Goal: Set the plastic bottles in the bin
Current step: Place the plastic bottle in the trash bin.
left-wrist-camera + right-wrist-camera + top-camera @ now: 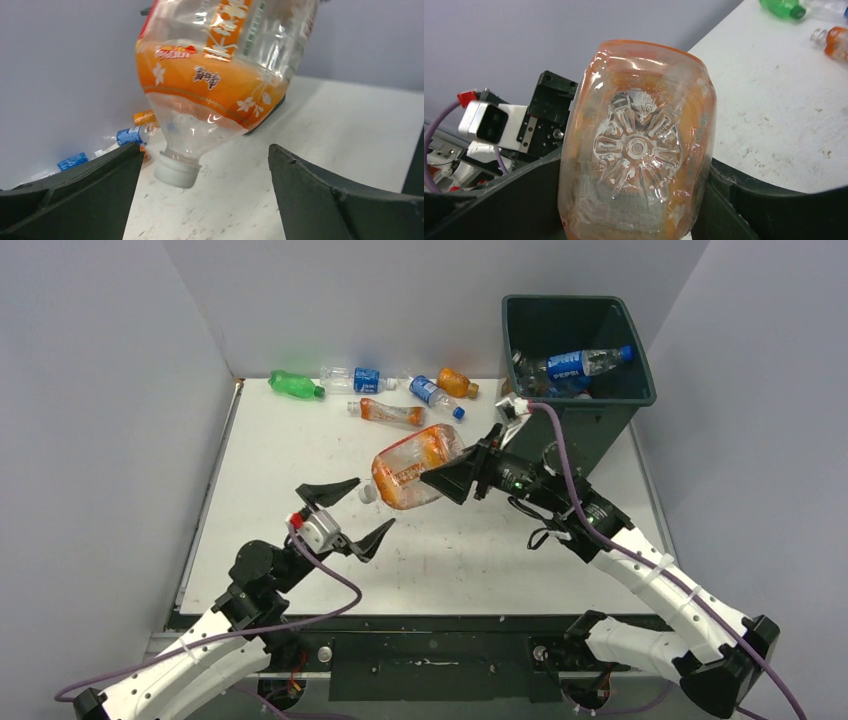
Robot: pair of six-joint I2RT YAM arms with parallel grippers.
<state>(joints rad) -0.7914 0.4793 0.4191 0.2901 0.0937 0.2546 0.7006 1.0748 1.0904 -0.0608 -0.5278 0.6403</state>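
Your right gripper clamps the big orange-labelled bottle by its base, aloft above the table, while your left gripper hangs spread and empty near its cap; the re-grip between hands is under way, so close the left gripper on the cap end, then open the right.

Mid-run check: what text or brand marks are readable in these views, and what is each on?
"PEPSI": blue label of the bottle lying in the bin.
Large orange-labelled bottle held in the right gripper: white characters and a red logo, too blurred to read.
Blue-labelled bottles on the table: labels too small to read.
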